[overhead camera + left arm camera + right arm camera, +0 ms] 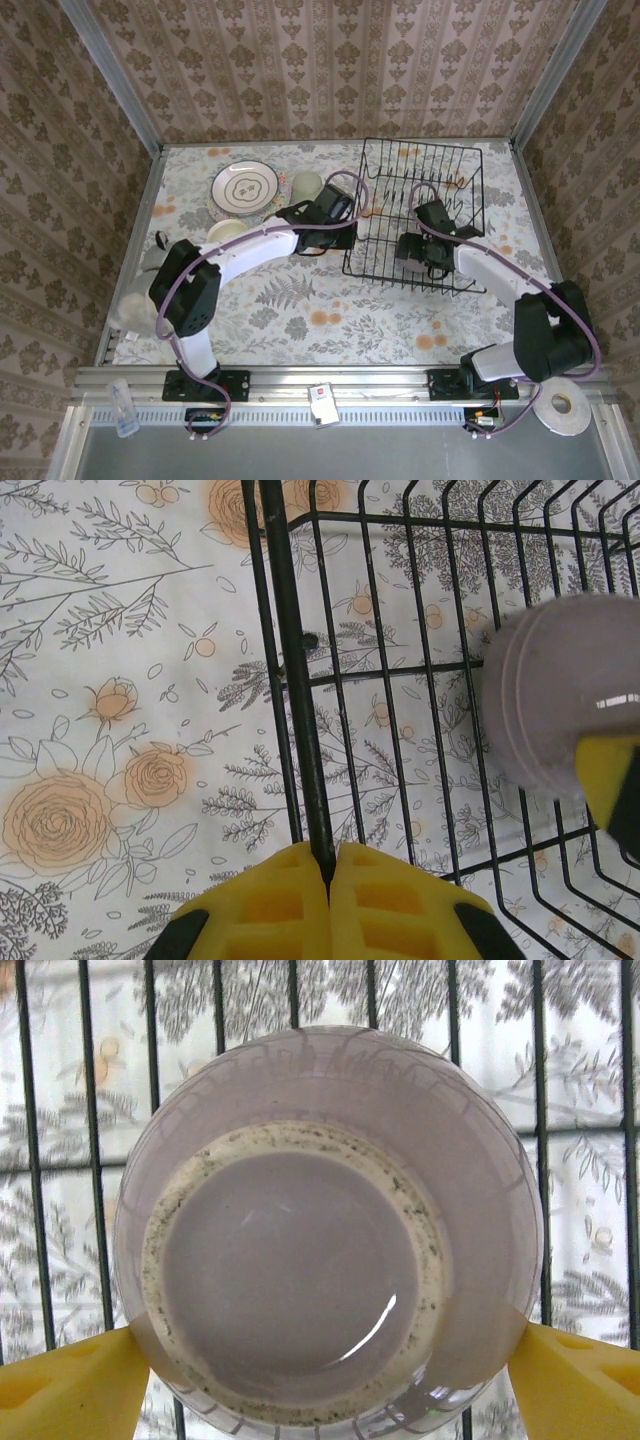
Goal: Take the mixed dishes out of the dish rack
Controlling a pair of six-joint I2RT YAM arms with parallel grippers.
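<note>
Staged lab booth: wallpapered panels (pixel 330 60) in aluminium framing (pixel 112 75), floral tablecloth (pixel 300 320), rail-bolted robot arms (pixel 190 290).

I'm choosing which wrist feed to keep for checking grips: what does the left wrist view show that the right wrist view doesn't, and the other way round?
Left wrist view: the left hand shut on an edge wire of the dish rack, with rose-printed tablecloth lying outside the rack. Right wrist view: the lavender bowl upside down, its speckled base ring plain, and both fingers of the open right hand flanking it. Both: the bowl, rack wires, cloth beneath them, and a yellow right-hand finger.
</note>
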